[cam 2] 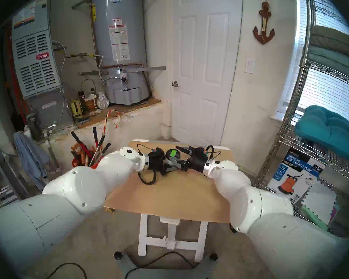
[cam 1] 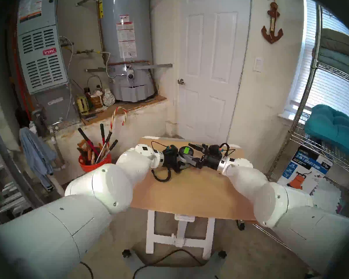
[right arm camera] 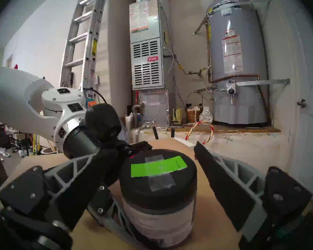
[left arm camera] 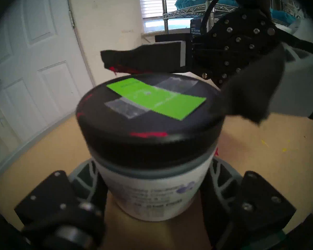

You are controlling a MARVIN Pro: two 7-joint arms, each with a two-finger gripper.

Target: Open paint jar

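The paint jar (cam 1: 185, 151) (cam 2: 172, 154) stands upright toward the far end of the tan table (cam 1: 189, 192). It has a white printed body (left arm camera: 152, 190) (right arm camera: 157, 219) and a black lid (left arm camera: 148, 139) (right arm camera: 159, 188) with a bright green strip taped on top. My left gripper (cam 1: 186, 157) (left arm camera: 152, 173) comes in from the left and is shut on the jar's body below the lid. Coming from the right, my right gripper (cam 1: 192, 153) (right arm camera: 163, 154) is open at lid height. One finger is on each side of the lid, and a gap shows beside the far finger (right arm camera: 224, 181).
An orange bucket (cam 1: 95, 161) of long-handled tools stands on the floor left of the table. A wire shelf (cam 1: 330, 135) with a boxed pump is at the right. A black cable (cam 1: 161, 177) loops onto the table below my left wrist. The door and wall are behind.
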